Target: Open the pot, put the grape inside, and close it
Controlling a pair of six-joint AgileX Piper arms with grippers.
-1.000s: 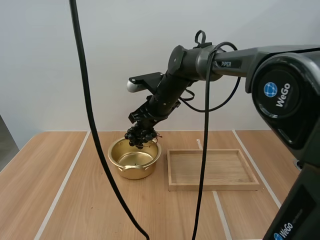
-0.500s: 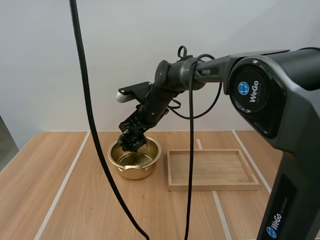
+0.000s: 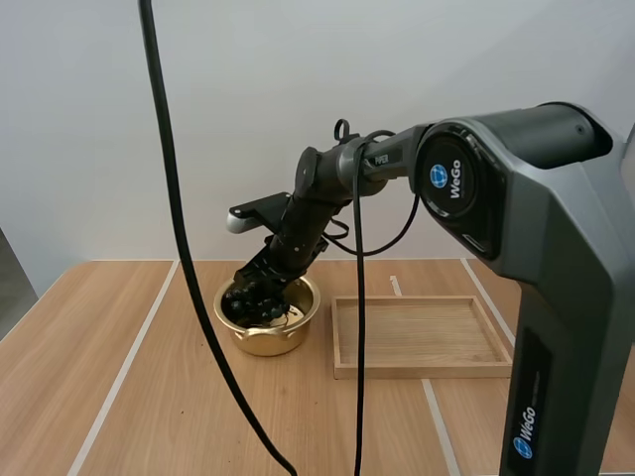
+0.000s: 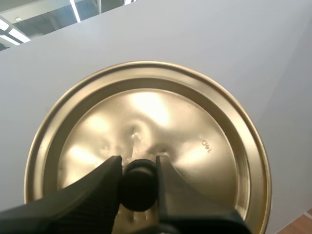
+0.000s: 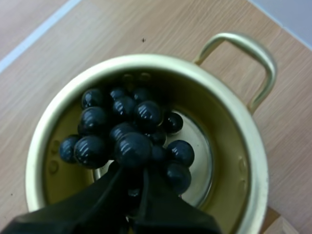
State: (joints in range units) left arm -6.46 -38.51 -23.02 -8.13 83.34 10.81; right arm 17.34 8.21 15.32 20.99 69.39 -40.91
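Note:
A gold pot (image 3: 266,335) stands open on the table, left of the wooden tray. My right gripper (image 3: 256,290) reaches down into its mouth, shut on a bunch of dark grapes (image 3: 250,301). In the right wrist view the grapes (image 5: 129,134) hang from my right gripper (image 5: 139,183) just inside the pot's rim (image 5: 243,146), above its shiny bottom. In the left wrist view my left gripper (image 4: 138,181) is shut on the black knob (image 4: 139,184) of the gold lid (image 4: 146,126), held up against a pale wall.
A shallow wooden tray (image 3: 422,367) lies right of the pot. Pale lines run across the wooden table (image 3: 119,397). The pot's loop handle (image 5: 243,63) sticks out on one side.
My right arm has swung left and down, lowering the grapes from above the pot's rim into the pot.

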